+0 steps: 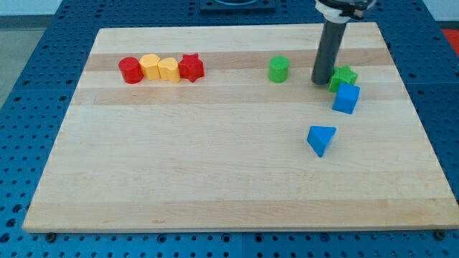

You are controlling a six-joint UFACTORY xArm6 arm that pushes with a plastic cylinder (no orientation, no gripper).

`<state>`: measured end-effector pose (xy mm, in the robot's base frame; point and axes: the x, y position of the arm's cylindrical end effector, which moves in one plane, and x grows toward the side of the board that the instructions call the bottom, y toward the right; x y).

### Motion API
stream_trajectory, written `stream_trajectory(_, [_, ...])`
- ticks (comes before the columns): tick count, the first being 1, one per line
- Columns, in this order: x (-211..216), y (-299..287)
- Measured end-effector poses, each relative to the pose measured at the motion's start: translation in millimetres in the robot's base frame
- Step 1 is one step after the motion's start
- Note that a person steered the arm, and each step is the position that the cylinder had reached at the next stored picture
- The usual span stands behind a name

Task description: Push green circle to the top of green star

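The green circle [278, 69] stands on the wooden board [215, 158] in the upper middle. The green star [345, 76] lies to its right, near the view's upper right. My tip [320, 81] rests on the board between them, just left of the green star and almost touching it. It is about a block's width right of the green circle. The dark rod rises from the tip to the view's top edge and hides part of the star's left side.
A blue cube [346, 98] touches the green star from below. A blue triangle [321, 140] lies lower. At the upper left stands a row: red circle [130, 69], yellow hexagon [150, 67], yellow block [168, 69], red star [191, 67].
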<state>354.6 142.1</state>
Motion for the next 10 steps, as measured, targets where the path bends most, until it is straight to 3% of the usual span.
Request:
stream_trajectory(3, [14, -101])
stream_trajectory(4, [0, -116])
stream_trajectory(5, [-39, -97])
stream_trajectory(6, [-47, -49])
stream_trajectory(8, [-46, -58])
stream_trajectory(10, [-5, -59])
